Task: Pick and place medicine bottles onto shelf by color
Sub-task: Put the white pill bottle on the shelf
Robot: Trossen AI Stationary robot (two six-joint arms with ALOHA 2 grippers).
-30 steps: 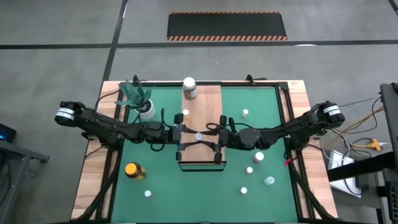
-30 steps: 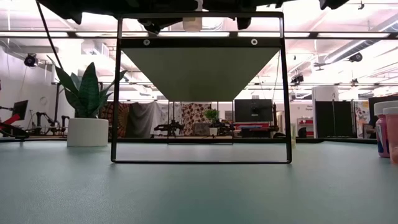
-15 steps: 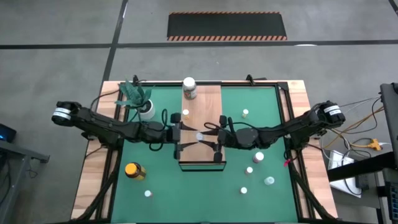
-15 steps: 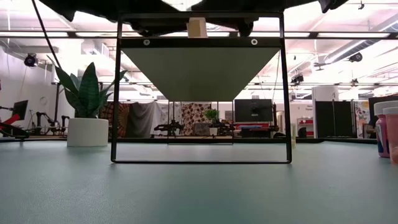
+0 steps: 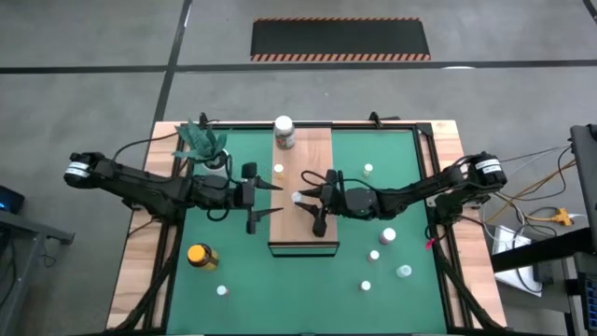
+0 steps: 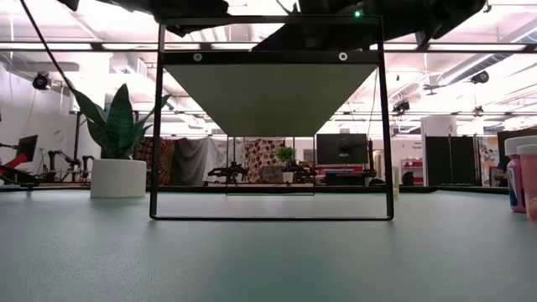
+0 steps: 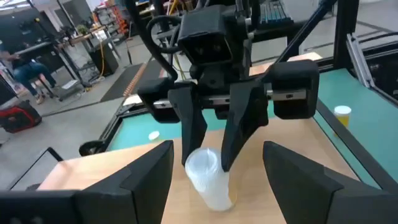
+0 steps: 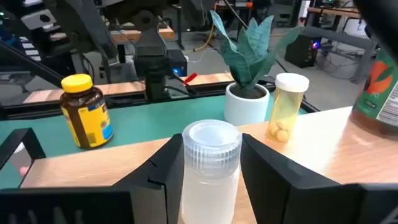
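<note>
Clear plastic bottle (image 8: 210, 163) over shelf (image 5: 317, 149) | right gripper (image 5: 300, 197) clasps it | left gripper (image 5: 268, 196) has spread open, backed off | handover done

No words or numbers can be read anywhere. The amber jar (image 8: 87, 112) has a yellow label and the big jar (image 8: 378, 87) a green and orange one, but their print is too blurred to read
</note>
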